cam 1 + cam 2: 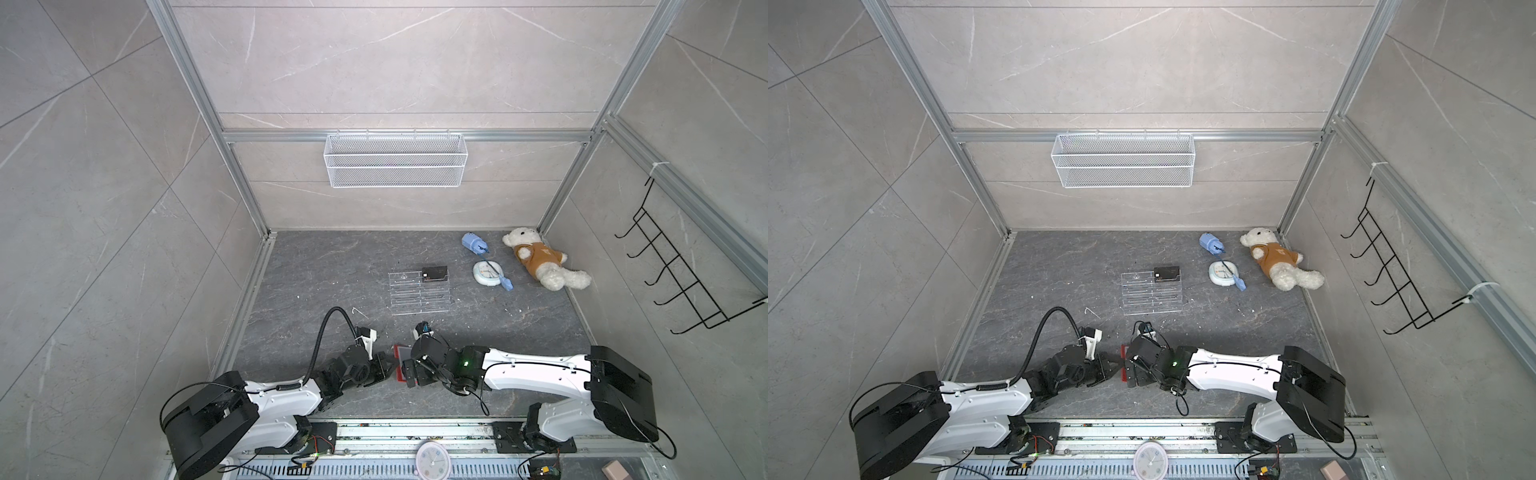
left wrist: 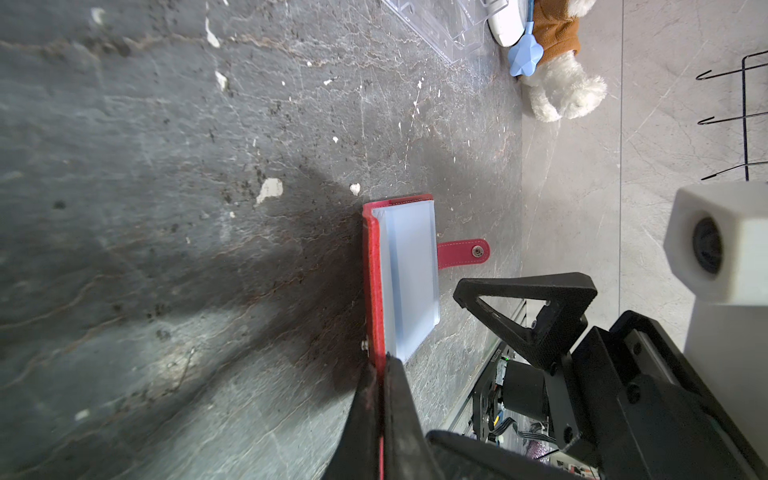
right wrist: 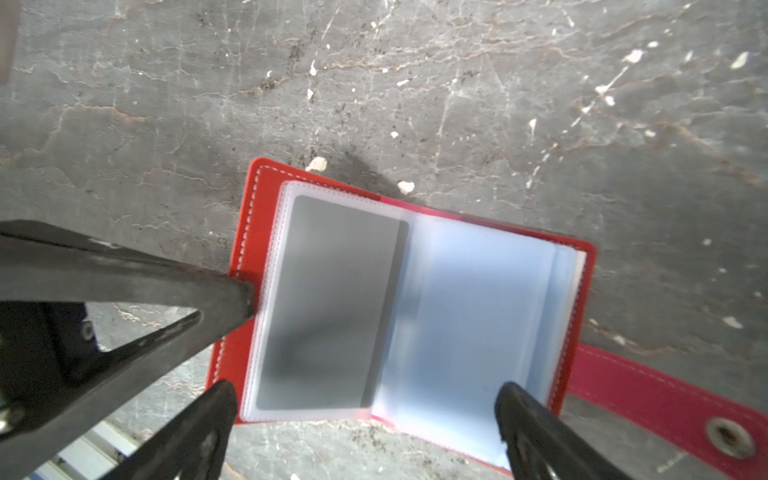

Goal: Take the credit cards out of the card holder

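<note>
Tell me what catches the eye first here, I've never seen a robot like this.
The bright red card holder lies open at the front of the dark floor, the left claw shut on its cover edge and the right claw open over its pages, where a dark credit card shows through a clear sleeve. A white teddy bear in a brown top lies in the far right corner of the floor.

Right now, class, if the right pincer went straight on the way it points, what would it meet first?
The right pincer would probably meet the open card holder first; its spread jaws straddle the inner sleeves, though depth is unclear.
</note>
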Controlling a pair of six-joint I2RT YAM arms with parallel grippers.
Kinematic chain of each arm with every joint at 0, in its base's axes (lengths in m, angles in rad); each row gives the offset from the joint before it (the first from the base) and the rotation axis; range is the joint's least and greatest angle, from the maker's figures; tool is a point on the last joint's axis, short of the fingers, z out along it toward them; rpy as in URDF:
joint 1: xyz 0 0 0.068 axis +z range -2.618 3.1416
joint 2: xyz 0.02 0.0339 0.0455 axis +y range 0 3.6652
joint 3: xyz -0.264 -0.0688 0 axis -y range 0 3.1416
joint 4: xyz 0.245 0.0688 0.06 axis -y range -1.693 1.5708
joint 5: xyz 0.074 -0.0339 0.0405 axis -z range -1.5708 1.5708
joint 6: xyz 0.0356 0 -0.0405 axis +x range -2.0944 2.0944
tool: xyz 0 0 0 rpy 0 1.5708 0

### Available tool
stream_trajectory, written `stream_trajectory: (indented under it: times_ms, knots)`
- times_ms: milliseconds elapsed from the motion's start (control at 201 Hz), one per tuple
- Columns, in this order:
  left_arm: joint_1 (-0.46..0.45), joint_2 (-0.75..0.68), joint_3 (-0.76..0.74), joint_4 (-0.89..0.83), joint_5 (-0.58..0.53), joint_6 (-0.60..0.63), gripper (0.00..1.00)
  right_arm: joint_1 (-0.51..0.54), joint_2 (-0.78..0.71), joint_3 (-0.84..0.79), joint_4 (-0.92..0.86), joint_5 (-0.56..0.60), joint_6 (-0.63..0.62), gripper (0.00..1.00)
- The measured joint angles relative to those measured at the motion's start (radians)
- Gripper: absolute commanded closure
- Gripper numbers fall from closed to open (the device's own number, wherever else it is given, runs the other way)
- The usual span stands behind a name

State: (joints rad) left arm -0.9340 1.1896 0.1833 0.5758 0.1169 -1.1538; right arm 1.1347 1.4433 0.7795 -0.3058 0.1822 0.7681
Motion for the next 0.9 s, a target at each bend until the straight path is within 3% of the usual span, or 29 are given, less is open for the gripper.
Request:
stream_trajectory:
  times_ms: [503, 896]
  knots:
    - [-0.004, 0.0, 0.0, -0.006, -0.009, 0.003, 1.0, 0.0, 0.062, 0.0, 0.034, -0.029, 0.009, 0.01]
    - [-0.009, 0.0, 0.0, -0.01, -0.01, 0.006, 1.0, 0.0, 0.064, -0.003, 0.014, 0.021, 0.026, 0.01]
